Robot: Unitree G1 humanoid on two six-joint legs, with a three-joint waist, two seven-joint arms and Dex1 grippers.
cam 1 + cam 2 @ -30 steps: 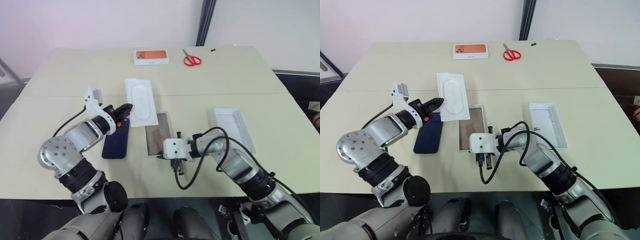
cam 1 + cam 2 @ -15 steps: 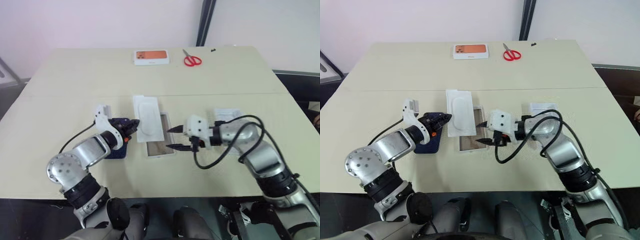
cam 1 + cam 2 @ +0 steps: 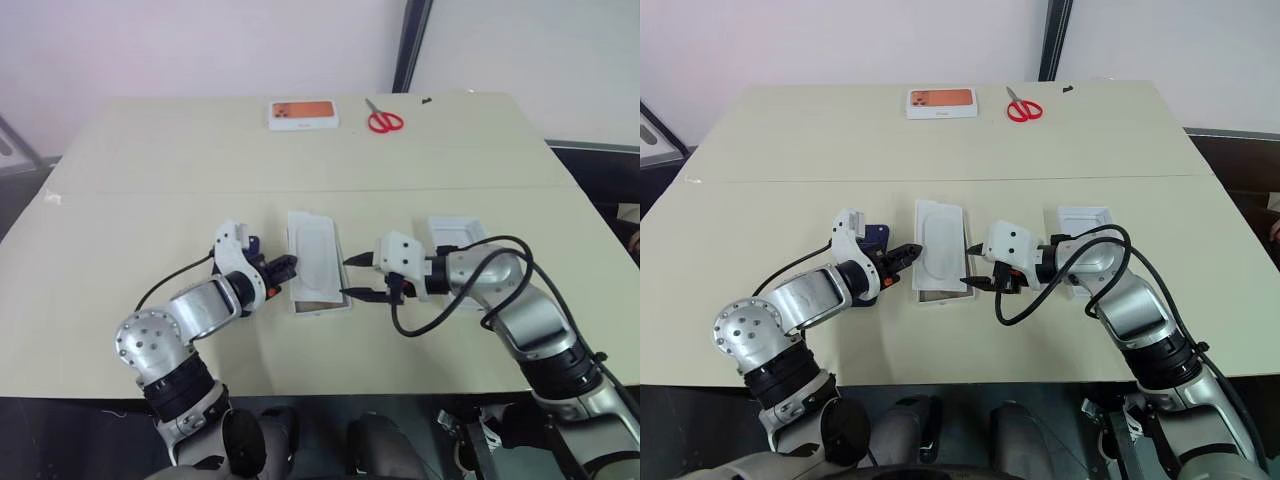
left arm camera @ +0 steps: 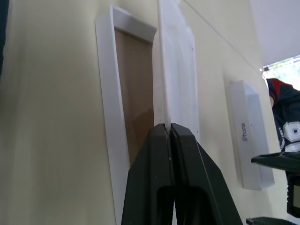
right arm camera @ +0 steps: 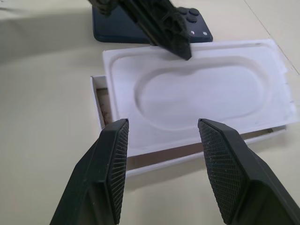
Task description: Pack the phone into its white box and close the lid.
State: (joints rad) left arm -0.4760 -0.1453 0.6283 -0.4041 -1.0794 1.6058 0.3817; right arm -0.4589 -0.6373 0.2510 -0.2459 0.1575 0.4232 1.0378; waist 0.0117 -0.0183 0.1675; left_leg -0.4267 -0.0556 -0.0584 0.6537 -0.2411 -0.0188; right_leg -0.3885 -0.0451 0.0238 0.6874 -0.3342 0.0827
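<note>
The left gripper (image 3: 908,253) is clenched on the edge of the flat white insert (image 3: 941,243) – a matte moulded sheet with a rounded recess – holding it over the white box (image 3: 320,303), a shallow cardboard tray with a tan floor. The right gripper (image 3: 356,277) stands released, jaws apart, just beside the box. The thin insert could slip from the pinch or catch on the rim and tip. The phone (image 5: 119,29), slim and glossy navy, lies on the table to the left of the box, and the lid (image 3: 1083,220) rests apart on the robot's right.
</note>
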